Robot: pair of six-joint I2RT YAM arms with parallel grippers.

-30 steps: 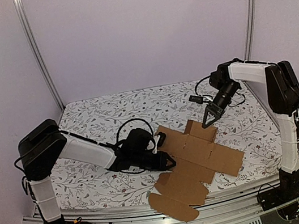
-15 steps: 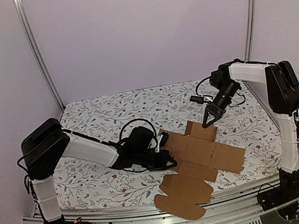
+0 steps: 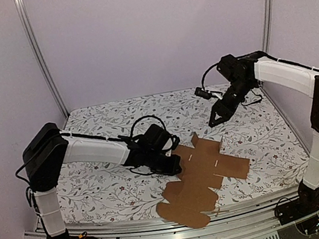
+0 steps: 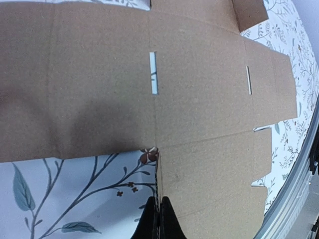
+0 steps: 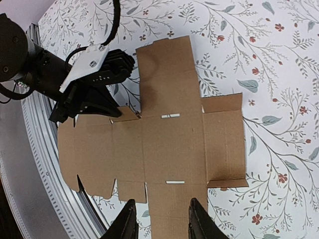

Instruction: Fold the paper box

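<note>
Since our left end effector is pinched shut on the paper box edge, we should lower the half-open, empty right end effector onto a crease.

The paper box lies flat on the desk, near the front edge and a little right of the middle. Its front flap sticks out past the front edge. The left fingers are at the box's left side, touching its edge. The right fingers hang over the desk behind the box, nearer the back right corner, apart from it.
</note>
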